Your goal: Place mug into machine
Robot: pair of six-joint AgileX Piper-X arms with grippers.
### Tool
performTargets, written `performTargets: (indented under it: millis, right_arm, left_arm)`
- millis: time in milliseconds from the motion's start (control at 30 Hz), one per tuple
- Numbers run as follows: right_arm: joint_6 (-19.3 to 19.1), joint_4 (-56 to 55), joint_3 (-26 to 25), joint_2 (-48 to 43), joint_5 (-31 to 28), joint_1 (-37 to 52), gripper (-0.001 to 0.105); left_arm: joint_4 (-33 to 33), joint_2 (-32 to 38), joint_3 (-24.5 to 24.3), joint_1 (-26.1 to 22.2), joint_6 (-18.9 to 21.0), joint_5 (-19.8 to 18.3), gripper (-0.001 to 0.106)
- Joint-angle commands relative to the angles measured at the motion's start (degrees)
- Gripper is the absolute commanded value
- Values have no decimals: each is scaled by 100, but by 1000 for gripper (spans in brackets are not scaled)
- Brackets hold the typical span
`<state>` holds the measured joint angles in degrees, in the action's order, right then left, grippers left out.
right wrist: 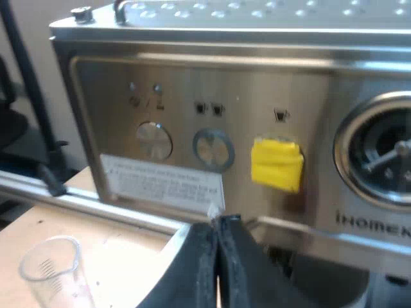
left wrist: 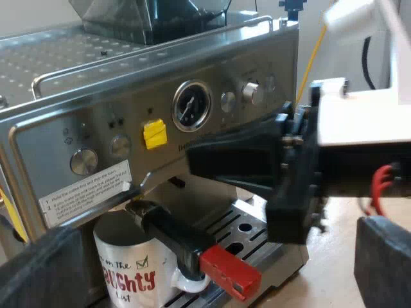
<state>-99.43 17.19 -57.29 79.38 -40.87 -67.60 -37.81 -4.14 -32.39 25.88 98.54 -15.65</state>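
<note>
Mug (left wrist: 128,269) stands upright on the drip tray (left wrist: 257,224) at the front of the espresso machine (left wrist: 96,128), directly under the metal holder (left wrist: 138,208), so whatever runs out lands in it; the holder is locked in, its dark handle w/ red end (left wrist: 228,273) jutting out over the mug's handle side. Judging by that, the placing looks done; nothing grips the mug. My left gripper (left wrist: 215,250) hangs low before the tray, fingers (left wrist: 45,263) spread wide & empty, the mug further in than their tips; prob. a gap wide enough to clear it w/o a knock. My right gripper (right wrist: 217,256) is up at the machine's panel, below the yellow tag (right wrist: 276,163), pads pressed together on nothing; closed tips suit poking a button, imo. Measuring glass (right wrist: 51,273) stands on the table (right wrist: 115,250) beside the machine, clear of my fingers.
</note>
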Motion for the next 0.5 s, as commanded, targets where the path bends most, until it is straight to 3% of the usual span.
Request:
performTargets:
  millis: [33, 300, 500]
  right_arm:
    - [-222, 54, -272, 194, -210, 9, 0]
    - [-406, 54, -698, 696, -922, 152, 0]
    - [-353, 54, -698, 713, -830, 419, 0]
  left_arm:
    - [-53, -16, -51, 11, 57, 91, 85]
    - [-87, -16, -51, 11, 30, 91, 85]
    - [-87, -16, -51, 11, 18, 91, 85]
